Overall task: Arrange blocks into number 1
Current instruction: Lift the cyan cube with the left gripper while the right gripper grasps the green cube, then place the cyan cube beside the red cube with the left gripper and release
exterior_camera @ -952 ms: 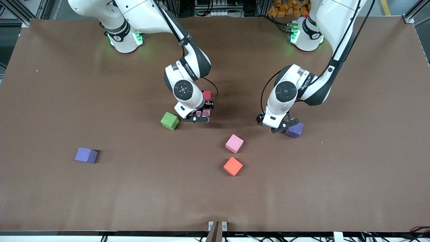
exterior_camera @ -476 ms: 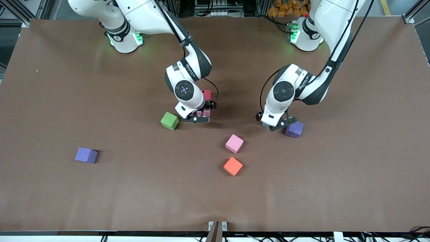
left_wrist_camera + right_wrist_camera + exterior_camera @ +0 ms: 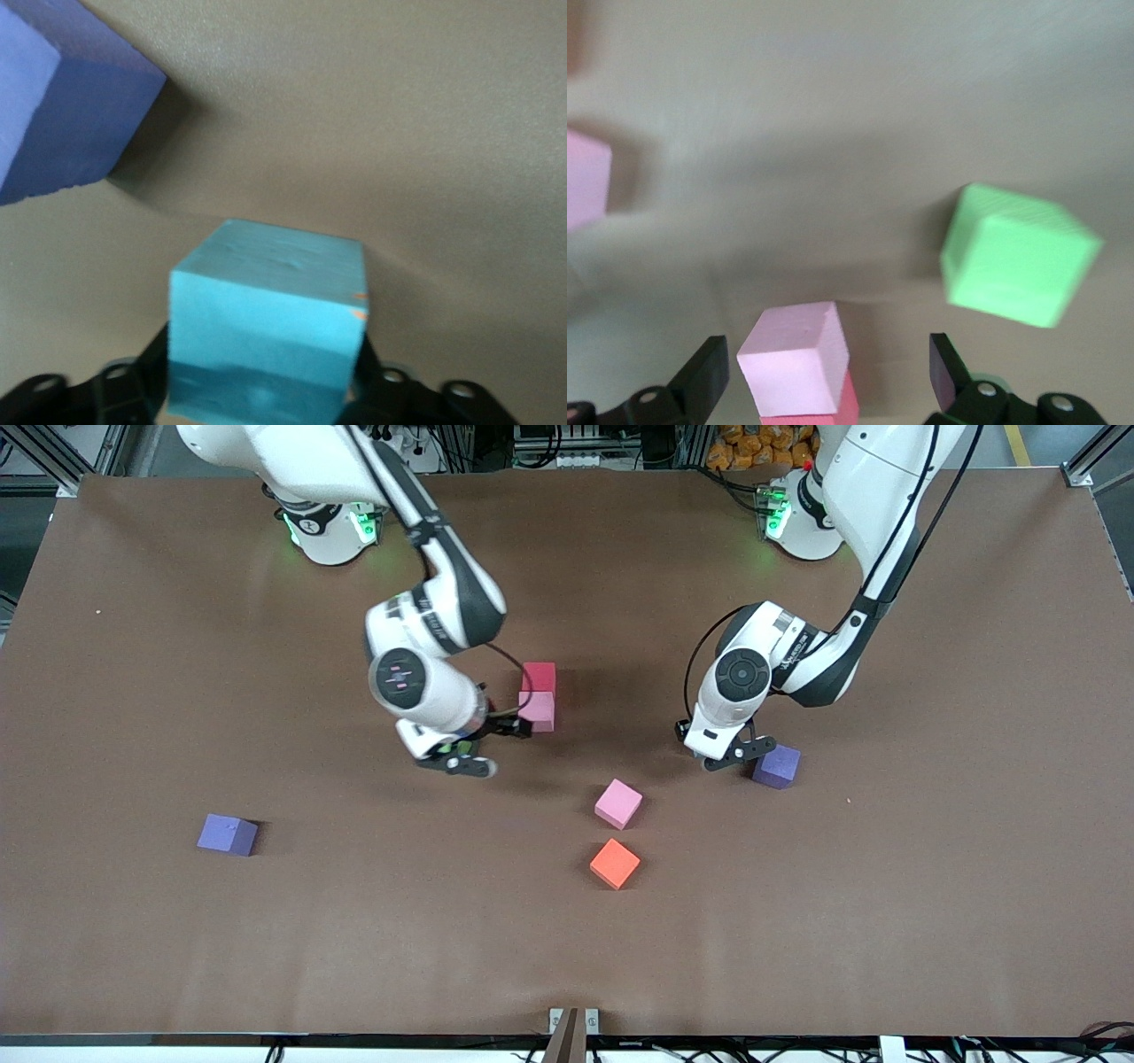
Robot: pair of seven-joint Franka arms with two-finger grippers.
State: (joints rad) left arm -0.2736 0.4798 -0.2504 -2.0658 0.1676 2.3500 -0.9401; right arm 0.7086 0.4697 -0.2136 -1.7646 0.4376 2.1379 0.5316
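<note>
A red block point(image 3: 539, 677) and a pink block point(image 3: 537, 710) stand touching in a short column at mid-table. My right gripper point(image 3: 456, 760) hangs open just off them, toward the right arm's end. In its wrist view the pink block point(image 3: 793, 359) and red block point(image 3: 837, 405) show between the open fingers, apart from both, with the green block point(image 3: 1019, 255) to one side. The arm hides the green block in the front view. My left gripper point(image 3: 728, 756) is closing on a light blue block point(image 3: 266, 314), low beside a purple block point(image 3: 777, 766).
Loose on the table nearer the front camera lie a second pink block point(image 3: 617, 803) and an orange block point(image 3: 614, 863). Another purple block point(image 3: 228, 834) sits alone toward the right arm's end. The purple block point(image 3: 62, 106) by the left gripper stands close to the light blue block.
My right gripper has let go of the pink block by the red one and swung away over the green block. The left gripper has edged slightly away from the purple block.
</note>
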